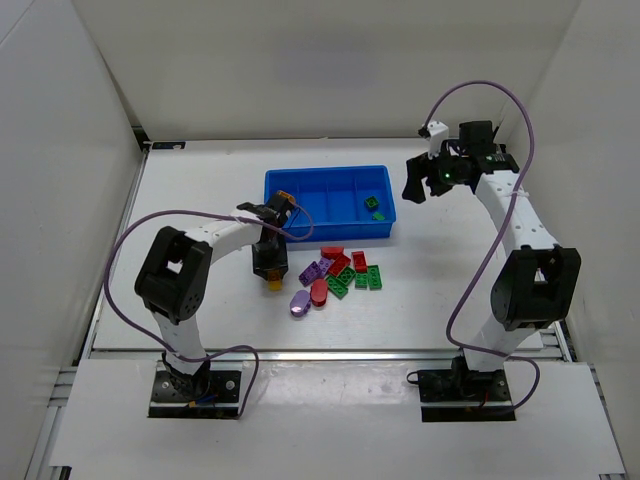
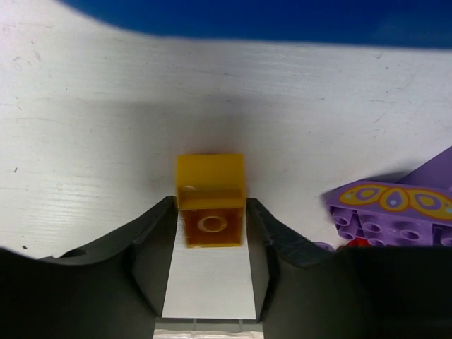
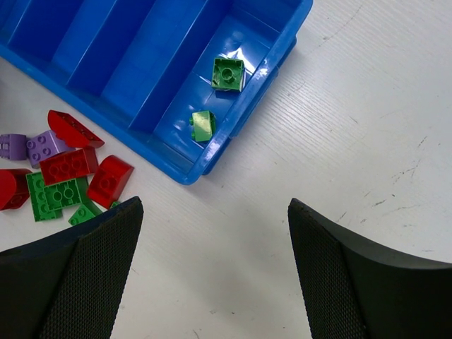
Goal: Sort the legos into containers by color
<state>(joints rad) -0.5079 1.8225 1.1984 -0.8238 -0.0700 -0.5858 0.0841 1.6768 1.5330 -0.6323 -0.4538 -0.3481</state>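
My left gripper point(image 1: 270, 268) point(image 2: 210, 220) is shut on a yellow-orange lego point(image 1: 273, 283) point(image 2: 210, 180), one fingertip against each side, low over the table just in front of the blue tray point(image 1: 300, 190) point(image 2: 282, 18). A pile of red, green and purple legos point(image 1: 342, 270) lies to its right; a purple one point(image 2: 395, 208) shows in the left wrist view. My right gripper point(image 1: 413, 188) point(image 3: 212, 212) is open and empty, raised right of the tray. Two green legos point(image 1: 374, 207) point(image 3: 228, 73) lie in the tray's rightmost compartment point(image 3: 261, 42). An orange lego point(image 1: 285, 198) lies in the leftmost.
A purple rounded lego point(image 1: 299, 303) and a red rounded one point(image 1: 319, 291) lie at the pile's near left. White walls enclose the table on the left, back and right. The left arm's cable point(image 1: 190, 215) loops over the table's left part.
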